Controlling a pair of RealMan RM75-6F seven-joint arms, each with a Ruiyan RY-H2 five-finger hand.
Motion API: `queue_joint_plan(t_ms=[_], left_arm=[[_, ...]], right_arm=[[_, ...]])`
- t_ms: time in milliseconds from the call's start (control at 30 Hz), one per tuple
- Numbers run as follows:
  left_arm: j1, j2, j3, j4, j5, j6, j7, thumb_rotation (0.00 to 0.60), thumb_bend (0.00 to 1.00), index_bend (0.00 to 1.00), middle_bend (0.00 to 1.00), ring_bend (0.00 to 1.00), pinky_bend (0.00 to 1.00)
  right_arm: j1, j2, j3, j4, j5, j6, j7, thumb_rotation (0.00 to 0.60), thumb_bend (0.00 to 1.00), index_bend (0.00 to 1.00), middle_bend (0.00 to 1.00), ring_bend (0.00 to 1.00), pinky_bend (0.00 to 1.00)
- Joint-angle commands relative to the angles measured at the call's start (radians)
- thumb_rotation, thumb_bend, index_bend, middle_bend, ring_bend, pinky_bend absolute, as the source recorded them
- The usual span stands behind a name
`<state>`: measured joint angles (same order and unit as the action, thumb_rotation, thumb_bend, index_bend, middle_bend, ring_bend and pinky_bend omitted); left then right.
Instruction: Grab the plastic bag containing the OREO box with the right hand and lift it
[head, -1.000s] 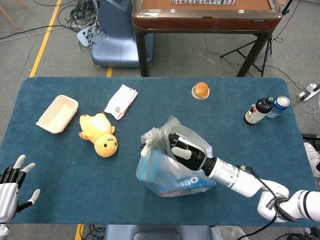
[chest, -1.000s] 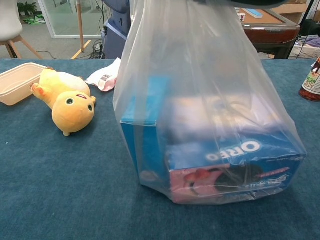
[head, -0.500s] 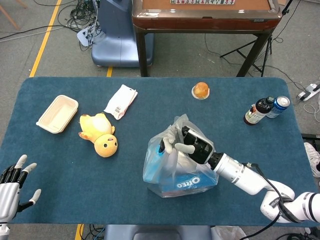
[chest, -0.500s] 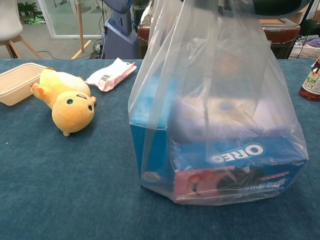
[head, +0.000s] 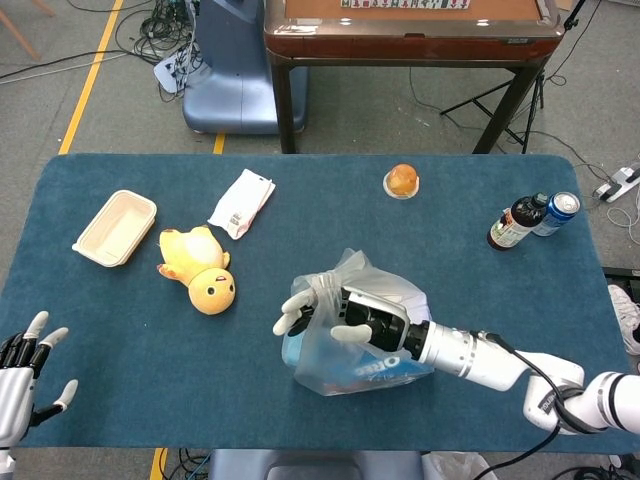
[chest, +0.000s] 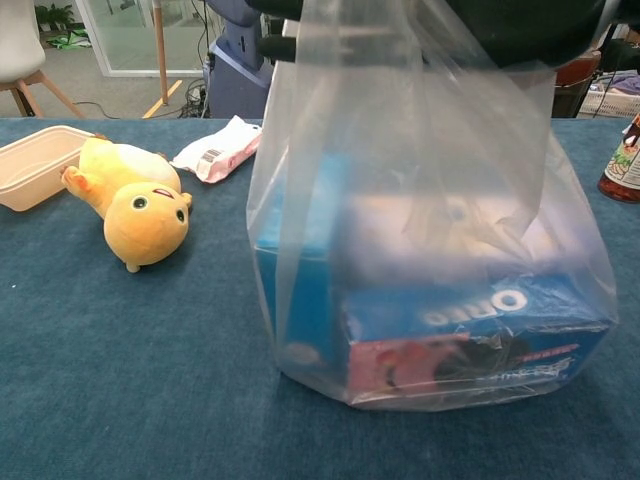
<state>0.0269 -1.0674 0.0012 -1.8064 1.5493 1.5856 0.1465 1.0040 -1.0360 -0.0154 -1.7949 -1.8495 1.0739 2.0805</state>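
Note:
A clear plastic bag (head: 380, 300) (chest: 400, 190) holding a blue OREO box (head: 375, 368) (chest: 470, 330) stands at the table's front middle. My right hand (head: 335, 312) grips the gathered top of the bag from above; in the chest view only its dark underside (chest: 520, 20) shows at the top edge. The bag's bottom looks to be resting on the blue cloth. My left hand (head: 25, 370) hovers at the table's front left corner, fingers spread, holding nothing.
A yellow plush duck (head: 200, 268) (chest: 135, 200), a beige tray (head: 115, 227) (chest: 30, 160) and a white packet (head: 242, 202) (chest: 215, 150) lie to the left. An orange fruit (head: 401, 180) sits at the back. A bottle (head: 514, 222) and a can (head: 558, 210) stand at the far right.
My right hand has swung lower and to the left on the bag's top, bunching the plastic. The bag has shifted slightly. The left hand stays put.

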Motion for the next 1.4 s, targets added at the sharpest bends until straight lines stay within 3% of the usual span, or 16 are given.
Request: queue_joint_plan(t_ms=[33,333,433,700,867,1133,1200,1333,1400], left_arm=[[-0.001,0.001,-0.001,-0.002,0.002,0.0,0.0,0.6,0.27,0.2,0.04,0.09,0.09],[0.002,0.009,0.001,-0.009,0.005,0.002,0.0,0.6,0.27,0.2,0.04,0.09,0.09],[0.004,0.012,0.003,-0.011,0.009,0.005,-0.002,0.6,0.27,0.2,0.04,0.09,0.09],[0.01,0.019,0.006,-0.014,0.015,0.013,-0.005,0.6,0.27,0.2,0.04,0.09,0.09],[0.007,0.019,0.007,-0.017,0.023,0.011,0.0,0.6,0.27,0.2,0.04,0.09,0.09],[0.006,0.018,0.007,-0.02,0.028,0.009,0.004,0.6,0.27,0.2,0.04,0.09,0.09],[0.006,0.018,0.007,-0.021,0.028,0.009,0.005,0.6,0.27,0.2,0.04,0.09,0.09],[0.006,0.019,0.008,-0.021,0.028,0.008,0.005,0.6,0.27,0.2,0.04,0.09,0.09],[0.006,0.019,0.009,-0.021,0.031,0.008,0.006,0.6,0.27,0.2,0.04,0.09,0.09]], right_arm=[[0.012,-0.011,0.0,0.01,-0.005,0.019,0.008,0.388,0.0,0.29,0.31,0.2,0.22],[0.042,-0.053,0.019,0.031,0.027,0.079,0.108,0.389,0.0,0.29,0.35,0.2,0.22],[0.048,-0.054,0.026,0.037,0.043,0.099,0.17,0.389,0.0,0.35,0.4,0.25,0.22],[0.026,-0.016,0.045,0.035,0.121,0.146,0.279,0.407,0.0,0.52,0.54,0.41,0.42],[0.012,0.02,0.075,0.03,0.178,0.143,0.304,0.431,0.0,0.57,0.58,0.47,0.46],[0.003,0.042,0.101,0.056,0.176,0.142,0.352,0.437,0.0,0.59,0.61,0.5,0.51],[0.0,0.044,0.109,0.053,0.188,0.134,0.351,0.457,0.03,0.62,0.63,0.53,0.55],[-0.008,0.054,0.139,0.017,0.256,0.108,0.33,0.574,0.13,0.7,0.71,0.62,0.68],[-0.013,0.064,0.163,-0.009,0.298,0.094,0.318,0.598,0.19,0.74,0.74,0.67,0.72]])
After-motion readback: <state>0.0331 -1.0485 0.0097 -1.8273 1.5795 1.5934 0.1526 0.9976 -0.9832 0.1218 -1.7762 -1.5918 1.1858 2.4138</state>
